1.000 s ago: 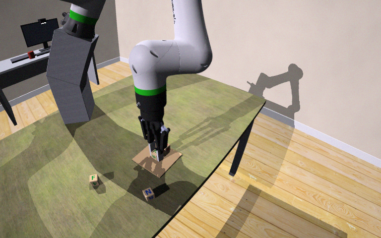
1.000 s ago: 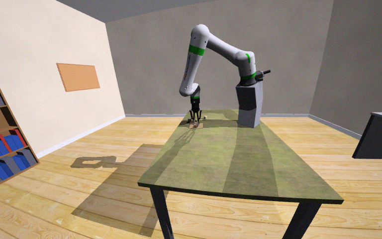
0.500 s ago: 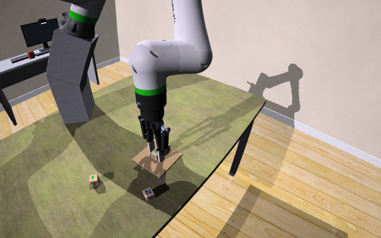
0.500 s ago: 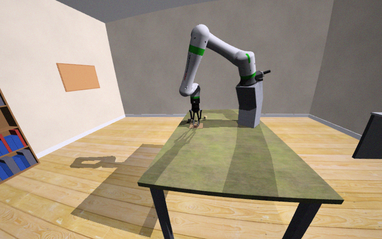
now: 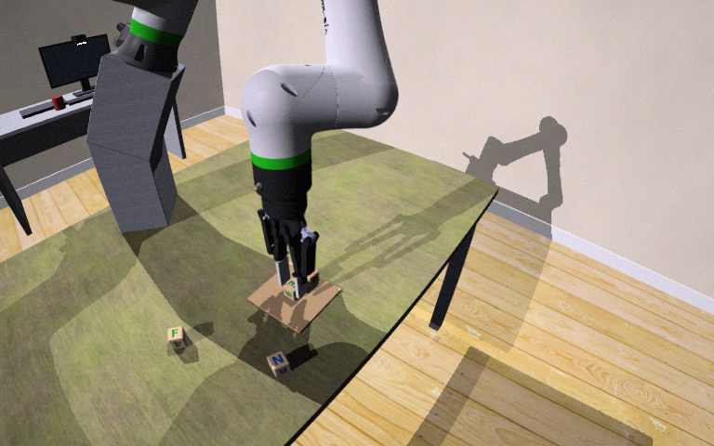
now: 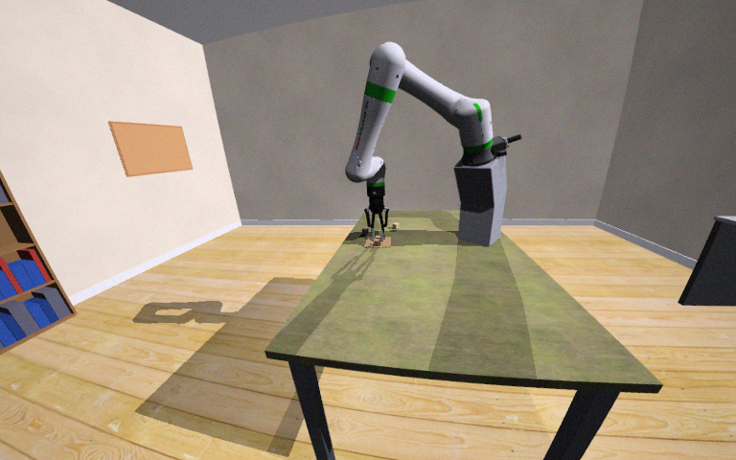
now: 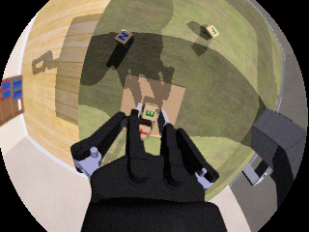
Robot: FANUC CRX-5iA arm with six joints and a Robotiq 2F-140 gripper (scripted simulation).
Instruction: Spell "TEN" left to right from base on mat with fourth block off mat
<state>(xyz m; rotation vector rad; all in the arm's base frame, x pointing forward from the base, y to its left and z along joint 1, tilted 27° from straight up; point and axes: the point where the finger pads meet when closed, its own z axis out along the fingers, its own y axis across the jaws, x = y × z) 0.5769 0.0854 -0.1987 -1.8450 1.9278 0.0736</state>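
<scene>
Pale walls [image 5: 463,62] [image 6: 146,70] and a plank floor [image 5: 605,315] [image 6: 178,255] [image 7: 41,111] surround a green bench [image 5: 226,204] [image 6: 412,303] [image 7: 232,82], with a grey pedestal [image 5: 124,121] [image 6: 477,200] [image 7: 280,135] at ten to eleven o'clock from the mat [image 5: 302,321] [image 6: 386,243] [image 7: 174,99] in the top view. The mat lies flat on the bench.

Over it the end effector [image 5: 290,291] [image 6: 378,240] [image 7: 150,111] points down, its fingers partly open, one on either side of the E block [image 5: 289,289] [image 7: 150,112], with a little room showing in the wrist view; it has hold of nothing. The E faces up.

The T block [image 5: 313,277] [image 6: 377,243] [image 7: 144,130] is near the E block, at two o'clock from it in the top view, partly hidden by a finger. Whether the two touch, I cannot tell.

Off the mat, in the top view, the N block [image 5: 278,363] [image 7: 124,37] sits towards six to seven o'clock and the F block [image 5: 176,336] [image 6: 395,225] [image 7: 211,32] towards eight, both letters up.

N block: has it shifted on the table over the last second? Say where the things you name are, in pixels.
No. In the top view, the N block [image 5: 278,363] [image 6: 364,231] [image 7: 124,37] sits at the same spot relative to the edge of the table [image 5: 358,173] [image 6: 488,303] [image 7: 232,72], with its N face still up.
</scene>
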